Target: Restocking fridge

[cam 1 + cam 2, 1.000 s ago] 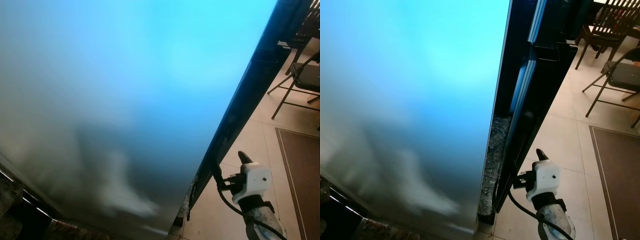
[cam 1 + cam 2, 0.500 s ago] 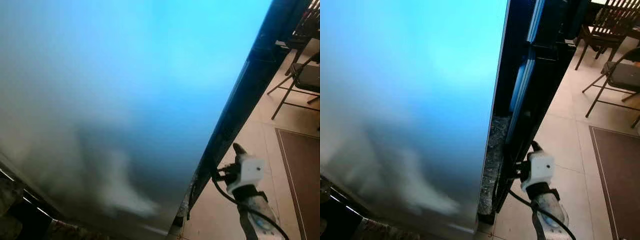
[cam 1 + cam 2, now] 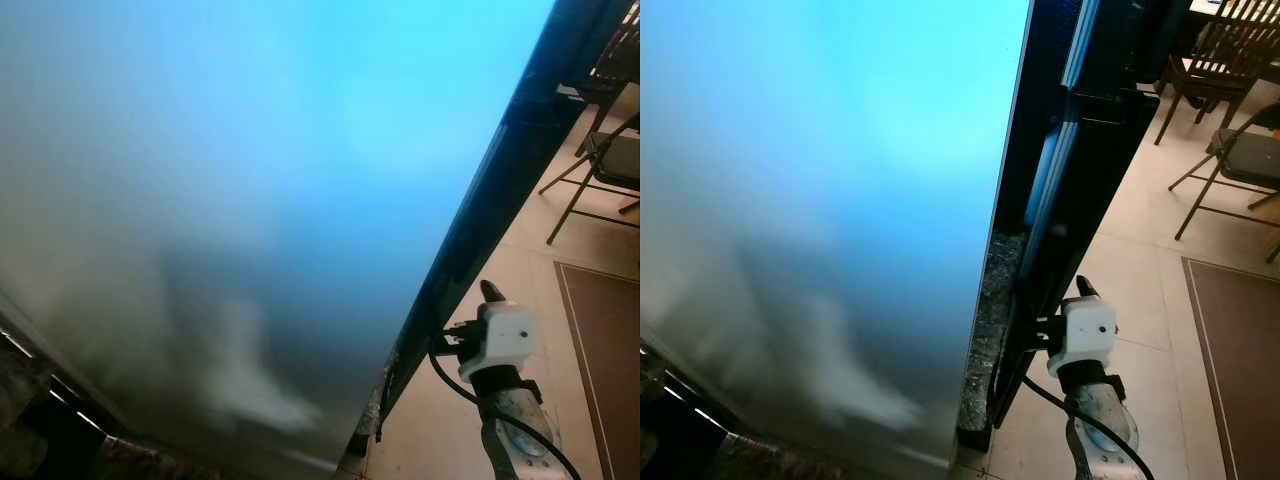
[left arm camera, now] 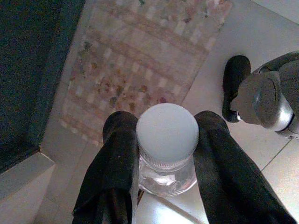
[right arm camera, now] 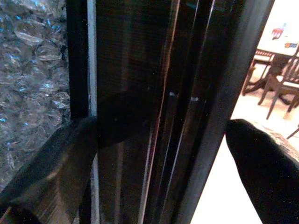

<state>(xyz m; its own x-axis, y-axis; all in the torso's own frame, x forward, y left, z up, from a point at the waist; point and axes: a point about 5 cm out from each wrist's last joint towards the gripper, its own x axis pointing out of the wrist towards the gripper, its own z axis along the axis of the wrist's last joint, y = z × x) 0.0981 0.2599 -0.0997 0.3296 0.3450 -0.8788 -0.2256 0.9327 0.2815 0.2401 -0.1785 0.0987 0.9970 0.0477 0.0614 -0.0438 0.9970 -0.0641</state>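
since half a second ago the right gripper (image 3: pixel 1080 290) has drawn a little back from the dark edge of the fridge door (image 3: pixel 1070 200), after leaning in toward it; a second ago it stood about where it stands now. the head view has barely shifted.

nearest the fridge door, that right gripper has its two black fingers (image 5: pixel 261 168) spread wide, the door's dark edge standing between them, but neither finger plainly pressed on it. just past the edge, a crinkled, shiny lining (image 5: pixel 32 70) shows inside the gap.

on the other side, the left gripper (image 4: pixel 166 154) pinches a clear bottle (image 4: pixel 167 175) by the neck, just under its pale cap (image 4: pixel 167 133), one finger on each side. below it lie pale floor tiles (image 4: pixel 261 28) and a patterned rug (image 4: pixel 140 60), so the bottle hangs well away from the fridge door.

the broad blue-lit face of the fridge (image 3: pixel 250 180) is close and blurred. further from the door, across the tiled floor, stand a folding chair (image 3: pixel 1240 160) and a brown mat (image 3: pixel 1240 340), with a wooden dining chair (image 3: pixel 1220 50) beyond.

as for progress, i judge the task to be early: the door looks only a crack open, and the bottle is not yet shelved. opening the door wide and putting the bottle inside remain.
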